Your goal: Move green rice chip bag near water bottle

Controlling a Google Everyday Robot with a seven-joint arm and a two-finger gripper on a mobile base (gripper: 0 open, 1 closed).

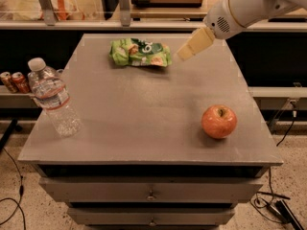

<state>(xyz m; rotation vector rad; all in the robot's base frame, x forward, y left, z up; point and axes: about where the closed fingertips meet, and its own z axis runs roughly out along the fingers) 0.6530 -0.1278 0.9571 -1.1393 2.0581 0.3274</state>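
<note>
The green rice chip bag (140,53) lies flat at the far middle of the grey table (144,109), crinkled, with a dark logo patch. The water bottle (52,97) stands at the table's left edge, clear with a white cap and a red-banded label. My gripper (184,52) comes in from the upper right on a white arm. Its tan tip hangs just right of the bag, a little above the table, with nothing visibly in it.
A red apple (218,121) sits at the right front of the table. Two small red soda cans (14,81) stand on a lower shelf at left. Drawers (151,190) sit under the tabletop. Cables (9,195) lie on the floor.
</note>
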